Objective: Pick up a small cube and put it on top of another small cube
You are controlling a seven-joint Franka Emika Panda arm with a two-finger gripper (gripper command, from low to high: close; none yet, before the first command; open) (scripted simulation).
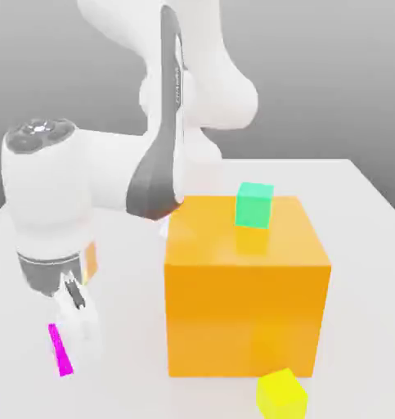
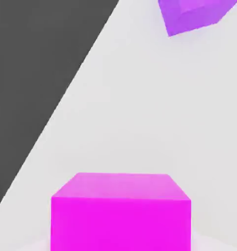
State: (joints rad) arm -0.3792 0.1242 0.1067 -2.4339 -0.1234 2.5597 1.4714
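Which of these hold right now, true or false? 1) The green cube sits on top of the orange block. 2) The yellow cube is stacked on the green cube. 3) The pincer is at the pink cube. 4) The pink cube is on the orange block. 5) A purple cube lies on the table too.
1) True: the green cube rests on the orange block.
2) False: the yellow cube sits on the table by the block's front.
3) True: the pincer is shut on the pink cube.
4) False: it is in the pincer, above the table.
5) True: a purple cube lies beyond the pink one.
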